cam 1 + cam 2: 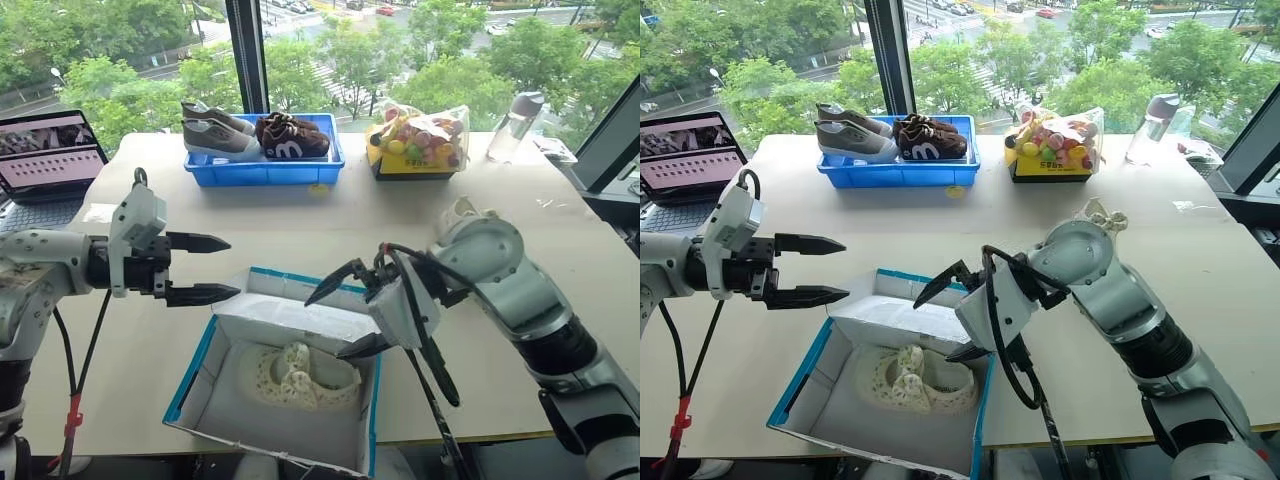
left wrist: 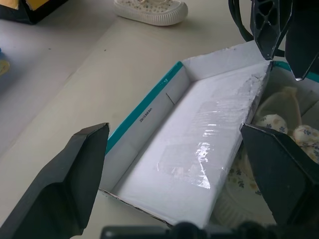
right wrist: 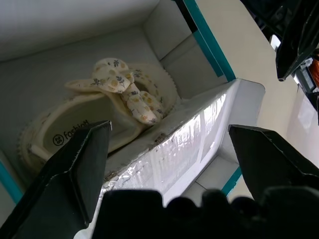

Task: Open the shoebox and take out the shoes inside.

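Open blue cardboard shoebox (image 1: 200, 372) at near table edge, cream flower-printed shoe (image 1: 297, 375) with a bow strap inside. Second cream shoe (image 1: 1106, 214) right, further back. Blue plastic bin (image 1: 264, 168) behind.

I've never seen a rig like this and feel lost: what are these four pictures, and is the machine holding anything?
It is a two-armed humanoid robot at a table. Two pictures look down from its head; two look along each wrist's fingers. The left gripper and right gripper are both open and hold nothing. Below them the shoebox lies open with one cream shoe inside; another cream shoe lies on the table. Farther back are a blue bin of sneakers, bagged snacks, a bottle and a laptop.
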`<action>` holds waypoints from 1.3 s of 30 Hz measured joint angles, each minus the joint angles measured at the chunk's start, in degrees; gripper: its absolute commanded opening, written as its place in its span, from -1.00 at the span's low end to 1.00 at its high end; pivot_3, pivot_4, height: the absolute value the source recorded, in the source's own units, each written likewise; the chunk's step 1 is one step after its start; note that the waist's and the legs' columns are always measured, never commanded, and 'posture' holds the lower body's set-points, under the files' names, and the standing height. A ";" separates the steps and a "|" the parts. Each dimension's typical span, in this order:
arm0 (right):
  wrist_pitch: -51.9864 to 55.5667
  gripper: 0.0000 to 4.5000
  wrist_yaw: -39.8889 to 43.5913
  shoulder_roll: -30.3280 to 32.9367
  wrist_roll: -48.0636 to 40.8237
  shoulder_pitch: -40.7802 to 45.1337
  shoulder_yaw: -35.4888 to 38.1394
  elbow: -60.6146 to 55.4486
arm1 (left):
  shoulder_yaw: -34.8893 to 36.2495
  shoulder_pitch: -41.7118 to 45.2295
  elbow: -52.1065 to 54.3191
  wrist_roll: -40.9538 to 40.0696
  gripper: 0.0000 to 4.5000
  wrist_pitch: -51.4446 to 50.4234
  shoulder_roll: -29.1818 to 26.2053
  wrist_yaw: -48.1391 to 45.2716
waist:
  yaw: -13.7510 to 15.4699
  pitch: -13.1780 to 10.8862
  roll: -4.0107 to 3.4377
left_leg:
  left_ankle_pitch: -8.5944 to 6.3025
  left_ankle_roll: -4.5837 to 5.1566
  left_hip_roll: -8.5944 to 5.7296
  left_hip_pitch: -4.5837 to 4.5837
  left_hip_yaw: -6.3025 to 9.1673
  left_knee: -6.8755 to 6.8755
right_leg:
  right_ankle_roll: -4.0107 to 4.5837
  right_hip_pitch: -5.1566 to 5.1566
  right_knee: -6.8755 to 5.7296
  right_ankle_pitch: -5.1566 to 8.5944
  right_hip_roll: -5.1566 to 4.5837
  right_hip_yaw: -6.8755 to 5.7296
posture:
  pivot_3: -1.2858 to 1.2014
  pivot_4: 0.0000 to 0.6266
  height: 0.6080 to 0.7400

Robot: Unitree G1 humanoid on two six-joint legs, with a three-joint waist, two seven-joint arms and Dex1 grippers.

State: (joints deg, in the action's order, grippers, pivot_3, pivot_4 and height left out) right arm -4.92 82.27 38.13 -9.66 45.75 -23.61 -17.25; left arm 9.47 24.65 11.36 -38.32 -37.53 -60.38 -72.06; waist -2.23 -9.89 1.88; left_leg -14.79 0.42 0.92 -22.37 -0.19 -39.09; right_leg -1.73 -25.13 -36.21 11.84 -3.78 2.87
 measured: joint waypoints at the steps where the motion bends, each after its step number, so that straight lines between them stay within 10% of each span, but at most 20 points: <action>1: -1.58 0.97 0.04 -0.21 0.89 -0.03 -0.61 0.73 | 0.00 0.00 0.01 -0.01 1.00 0.00 0.00 0.01 | -0.01 0.00 0.00 | 0.00 0.00 0.00 0.00 0.00 0.00 | 0.00 0.00 0.00 0.00 0.00 0.00 | 0.03 -0.52 1.00; 25: -14.80 0.97 -5.40 -10.21 14.63 -0.97 -8.43 9.83 | 3.07 -1.97 1.99 -0.38 1.00 -2.64 -1.69 0.14 | -0.25 0.00 0.00 | 0.00 -0.01 0.02 0.07 0.00 0.00 | 0.02 0.01 -0.05 0.00 0.03 0.00 | 0.03 -0.52 1.00; 39: -16.32 -0.98 -7.08 -12.81 15.84 -0.72 -9.87 12.14 | 3.13 -2.03 2.62 -1.29 1.00 -2.73 -2.22 0.64 | -0.25 0.01 0.01 | 0.00 -0.01 0.05 0.07 0.01 0.02 | 0.04 0.01 -0.05 0.00 0.05 0.00 | 0.03 -0.52 1.00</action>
State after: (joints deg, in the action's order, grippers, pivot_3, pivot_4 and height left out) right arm -21.24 75.19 25.32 6.18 45.03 -33.48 -5.11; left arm 12.60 22.62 13.98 -39.61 -40.26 -62.59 -71.42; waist -2.48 -9.88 1.89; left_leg -14.78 0.41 0.97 -22.30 -0.18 -39.07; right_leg -1.69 -25.12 -36.26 11.84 -3.73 2.87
